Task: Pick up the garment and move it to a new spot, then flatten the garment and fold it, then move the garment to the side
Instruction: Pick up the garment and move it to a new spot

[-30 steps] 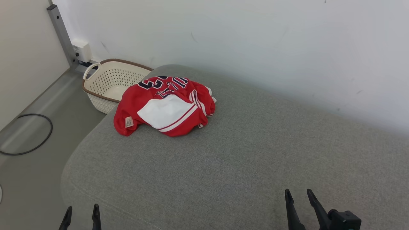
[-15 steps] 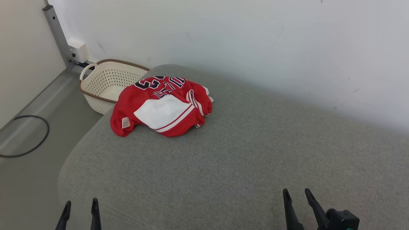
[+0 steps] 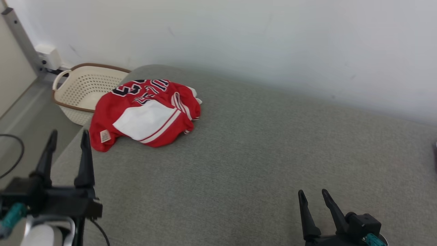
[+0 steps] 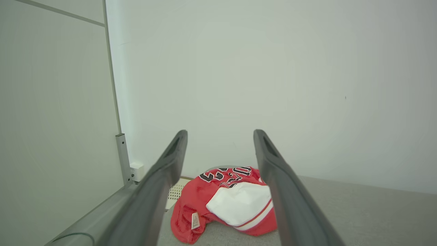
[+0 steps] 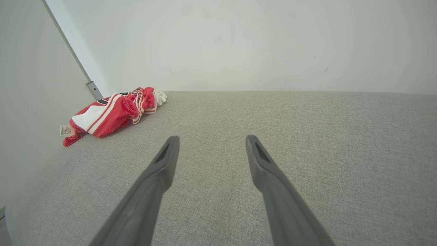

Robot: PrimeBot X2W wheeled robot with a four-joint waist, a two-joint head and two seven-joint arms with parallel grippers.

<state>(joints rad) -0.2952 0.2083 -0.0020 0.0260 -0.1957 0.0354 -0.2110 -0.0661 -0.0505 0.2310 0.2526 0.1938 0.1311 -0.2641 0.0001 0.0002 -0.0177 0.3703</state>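
Note:
The garment [image 3: 143, 114] is a crumpled red jersey with a white panel and dark numbers, lying at the far left corner of the grey cushioned surface [image 3: 239, 164]. My left gripper [image 3: 68, 135] stands open and raised at the surface's left edge, short of the garment's near corner, nothing between its fingers. In the left wrist view the garment [image 4: 232, 201] lies ahead and below between the spread fingers [image 4: 160, 181]. My right gripper [image 3: 312, 195] is open at the lower right, far from the garment. The right wrist view shows the garment [image 5: 109, 114] at the far left, and its own open gripper [image 5: 211, 138].
A cream perforated laundry basket [image 3: 82, 90] with a brown rim stands on the floor behind the surface's left corner. A black cable [image 3: 12, 153] lies on the floor at left. A white wall [image 3: 256, 44] runs close behind the surface, with a grey post [image 3: 20, 37] at the corner.
The head camera has turned, shifting the whole picture leftward. My left arm has risen and advanced, its gripper now much higher in the head view and closer to the garment. The garment lies unchanged.

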